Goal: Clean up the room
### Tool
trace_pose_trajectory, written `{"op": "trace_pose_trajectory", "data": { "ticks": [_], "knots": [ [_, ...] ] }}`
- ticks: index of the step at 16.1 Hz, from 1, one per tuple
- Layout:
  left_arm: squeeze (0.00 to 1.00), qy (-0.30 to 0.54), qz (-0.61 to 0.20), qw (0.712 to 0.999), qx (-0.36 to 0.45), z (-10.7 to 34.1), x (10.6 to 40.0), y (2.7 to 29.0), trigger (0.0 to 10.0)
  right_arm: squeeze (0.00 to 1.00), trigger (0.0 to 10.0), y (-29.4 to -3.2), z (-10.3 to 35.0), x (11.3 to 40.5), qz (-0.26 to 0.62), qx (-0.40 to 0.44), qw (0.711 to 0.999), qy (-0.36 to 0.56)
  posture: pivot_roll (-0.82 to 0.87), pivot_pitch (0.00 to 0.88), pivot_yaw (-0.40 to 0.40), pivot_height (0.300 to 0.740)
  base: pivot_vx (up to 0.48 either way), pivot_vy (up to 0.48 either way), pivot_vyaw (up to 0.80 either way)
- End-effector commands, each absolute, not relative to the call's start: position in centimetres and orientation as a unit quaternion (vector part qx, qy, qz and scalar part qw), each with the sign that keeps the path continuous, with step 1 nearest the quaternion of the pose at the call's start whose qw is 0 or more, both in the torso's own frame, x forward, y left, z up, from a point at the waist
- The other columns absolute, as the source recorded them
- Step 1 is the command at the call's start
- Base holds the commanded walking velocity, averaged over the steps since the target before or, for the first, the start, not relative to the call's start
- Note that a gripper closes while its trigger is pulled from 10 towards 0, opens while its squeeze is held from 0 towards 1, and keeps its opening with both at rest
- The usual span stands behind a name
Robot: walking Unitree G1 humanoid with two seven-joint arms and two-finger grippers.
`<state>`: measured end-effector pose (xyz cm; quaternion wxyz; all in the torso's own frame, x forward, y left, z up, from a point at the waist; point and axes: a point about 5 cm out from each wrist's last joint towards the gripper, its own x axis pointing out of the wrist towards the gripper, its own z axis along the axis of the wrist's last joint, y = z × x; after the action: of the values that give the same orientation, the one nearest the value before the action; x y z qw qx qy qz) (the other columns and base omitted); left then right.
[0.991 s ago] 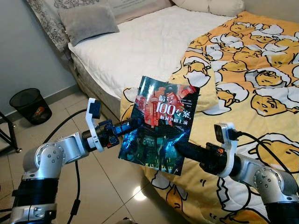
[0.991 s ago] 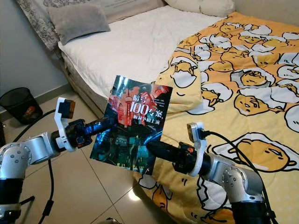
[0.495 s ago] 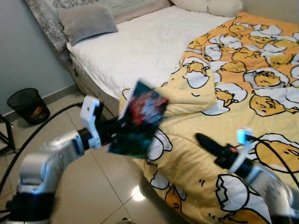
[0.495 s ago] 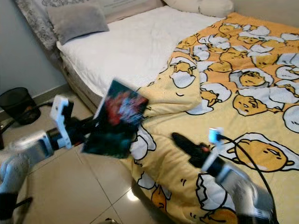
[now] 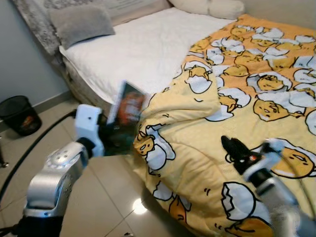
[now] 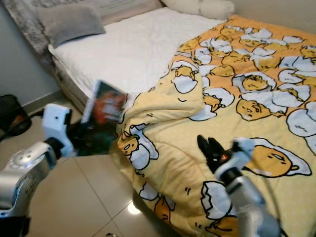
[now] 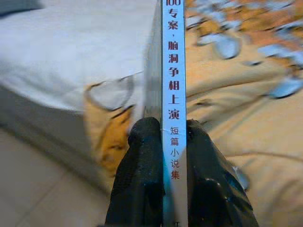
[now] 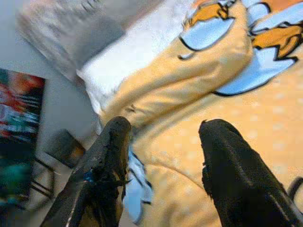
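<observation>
One book (image 5: 126,111) is in view, a paperback with a dark cover showing red and blue city lights. The left hand (image 7: 164,135) is clamped on it, one black finger on each cover near the lower end of the white spine, which carries Chinese characters. The book is held upright over the tiled floor (image 5: 106,197), just beside the near corner of the bed (image 5: 148,54), at the edge of the hanging blanket.

One right hand (image 6: 211,149) hovers above the blanket, well apart from the book, its two black fingers (image 8: 106,156) spread with nothing between them.

The bed has a white quilted mattress cover. One yellow blanket (image 5: 237,118), printed with many cartoon egg characters, covers the robot's right side of the bed and drapes over the corner down toward the floor. One grey pillow (image 5: 81,22) lies at the far left of the bed, and one cream pillow (image 5: 207,7) at the far end.

One black mesh wastebasket (image 5: 17,113) stands on the floor against a pale grey wall (image 5: 19,64), to the left of the bed. A black cable (image 5: 34,148) hangs in the air beside the left arm. The floor is glossy beige tile with a bright light reflection.
</observation>
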<state>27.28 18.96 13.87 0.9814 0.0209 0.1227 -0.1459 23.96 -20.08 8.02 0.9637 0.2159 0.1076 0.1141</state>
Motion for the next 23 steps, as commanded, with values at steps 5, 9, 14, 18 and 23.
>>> {"op": "trace_pose_trajectory", "data": {
  "ticks": [5, 9, 14, 18, 23],
  "knots": [
    [0.0, 0.118, -0.096, 0.987, 0.054, 12.9, 26.0, 18.6, 10.0, 0.0, 10.0, -17.1, 8.6, 25.2, 0.029, 0.149, 0.979, 0.136, -0.06, 0.0, 0.006, 0.74, 0.0, 0.0, 0.0],
    [0.0, 0.136, -0.084, 0.984, 0.078, 12.0, 25.8, 18.7, 10.0, 0.0, 10.0, -17.6, 7.9, 26.2, 0.003, 0.125, 0.98, 0.155, -0.04, 0.0, -0.029, 0.74, 0.0, 0.395, -0.3],
    [0.0, 0.134, -0.096, 0.979, 0.118, 12.4, 26.9, 18.6, 10.0, 0.0, 10.0, -16.8, 7.7, 27.3, -0.007, 0.129, 0.978, 0.163, -0.03, 0.0, -0.012, 0.74, 0.0, 0.48, -0.8],
    [0.0, 0.135, -0.1, 0.979, 0.116, 12.3, 26.8, 18.5, 10.0, 0.0, 10.0, -16.6, 7.6, 27.3, -0.016, 0.14, 0.976, 0.166, -0.04, 0.0, -0.006, 0.74, 0.0, 0.48, -0.8],
    [0.0, 0.136, -0.094, 0.98, 0.11, 12.3, 26.6, 18.6, 10.0, 0.0, 10.0, -16.2, 7.6, 27.1, 0.004, 0.153, 0.974, 0.167, -0.04, 0.0, -0.004, 0.74, 0.0, 0.48, -0.8]
  ]
}}
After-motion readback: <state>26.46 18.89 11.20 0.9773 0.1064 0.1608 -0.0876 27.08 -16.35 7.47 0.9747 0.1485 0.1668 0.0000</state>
